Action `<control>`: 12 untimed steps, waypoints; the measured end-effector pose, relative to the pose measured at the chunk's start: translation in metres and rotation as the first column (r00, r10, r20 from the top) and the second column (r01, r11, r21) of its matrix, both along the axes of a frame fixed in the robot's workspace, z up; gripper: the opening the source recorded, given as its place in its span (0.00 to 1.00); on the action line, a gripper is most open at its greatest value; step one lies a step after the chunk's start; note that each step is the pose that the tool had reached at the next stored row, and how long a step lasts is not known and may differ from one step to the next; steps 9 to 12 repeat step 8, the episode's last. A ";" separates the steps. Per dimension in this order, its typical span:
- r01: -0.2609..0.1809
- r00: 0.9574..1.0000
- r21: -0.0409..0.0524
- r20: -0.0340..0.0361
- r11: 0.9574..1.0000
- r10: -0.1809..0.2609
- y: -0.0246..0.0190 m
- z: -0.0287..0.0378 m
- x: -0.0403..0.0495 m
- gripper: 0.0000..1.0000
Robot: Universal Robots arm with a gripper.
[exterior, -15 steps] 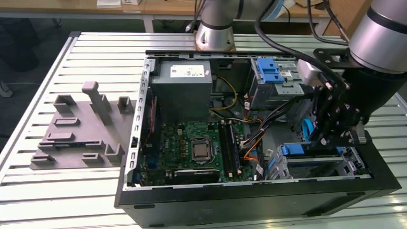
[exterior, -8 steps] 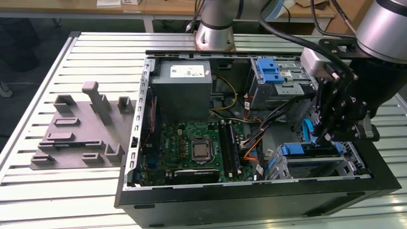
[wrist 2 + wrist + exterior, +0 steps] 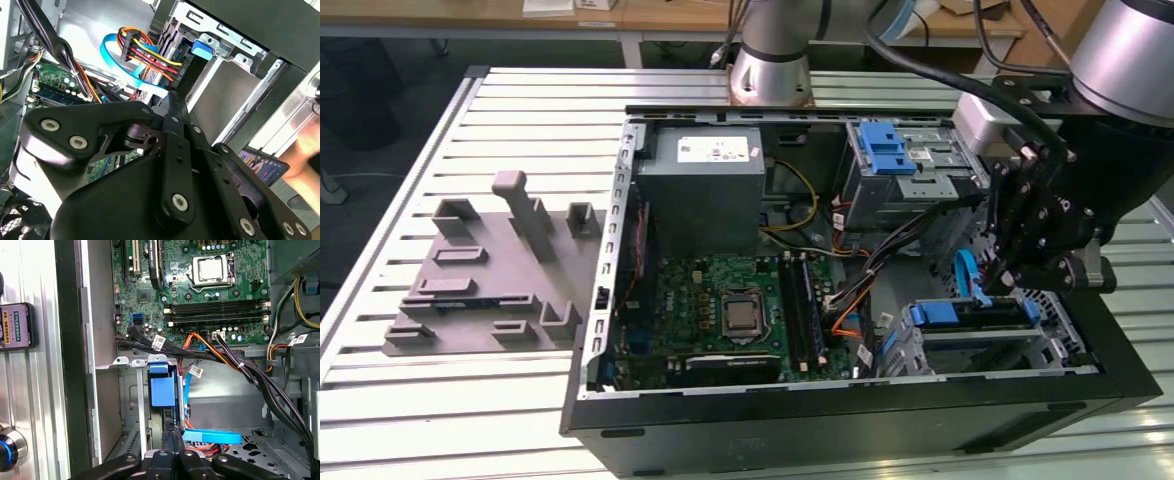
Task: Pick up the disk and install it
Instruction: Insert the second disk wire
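Your disk [image 3: 162, 390] sits on edge in the lower drive bay [image 3: 981, 325] of the open case [image 3: 854, 420], blue carrier showing, so I'd judge it slotted in and nearly home; the gripper [image 3: 172, 437] hangs just over it, jaws together and holding nothing. The case lies on a slatted metal desk [image 3: 454, 410] beside a grey fixture [image 3: 487, 270], wooden benches [image 3: 654, 15] behind

Cable bundle [image 3: 235, 365] crowds drive bay [image 3: 162, 385].
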State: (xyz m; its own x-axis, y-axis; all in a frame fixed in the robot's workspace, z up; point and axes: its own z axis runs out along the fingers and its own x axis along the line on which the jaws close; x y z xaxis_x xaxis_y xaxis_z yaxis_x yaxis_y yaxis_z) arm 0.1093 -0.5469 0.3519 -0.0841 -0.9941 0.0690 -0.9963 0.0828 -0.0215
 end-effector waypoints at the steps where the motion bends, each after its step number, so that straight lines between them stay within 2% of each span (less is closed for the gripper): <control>1: 0.000 1.000 0.000 0.000 1.000 0.000 0.0000 0.0000 0.0000 0.11; 12: 0.000 1.000 0.000 0.000 1.000 0.000 0.0000 0.0002 0.0000 0.11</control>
